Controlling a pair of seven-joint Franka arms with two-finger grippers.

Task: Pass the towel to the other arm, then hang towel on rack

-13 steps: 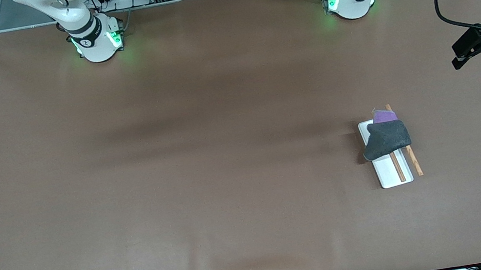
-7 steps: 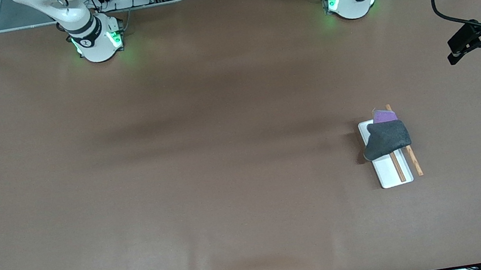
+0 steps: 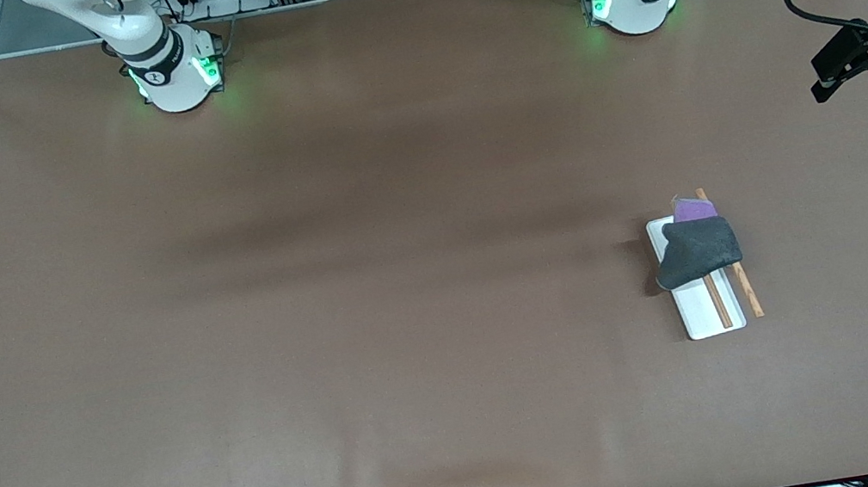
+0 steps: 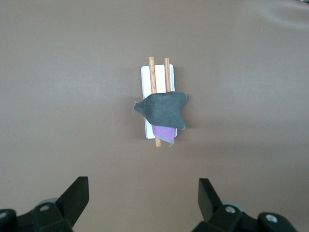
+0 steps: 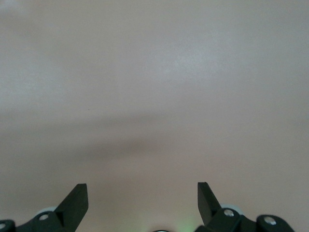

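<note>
From the left wrist, towel (image 4: 161,110) drapes rack (image 4: 146,79); right wrist sees only table (image 5: 154,96).

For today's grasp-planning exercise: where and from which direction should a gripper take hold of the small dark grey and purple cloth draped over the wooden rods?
Probably from above, at the small dark grey and purple cloth where it humps over the two thin brown wooden rods of the white-based rack. There the fabric is raised off the base, so open fingers could pinch a fold. The left gripper is open, high above it.
</note>
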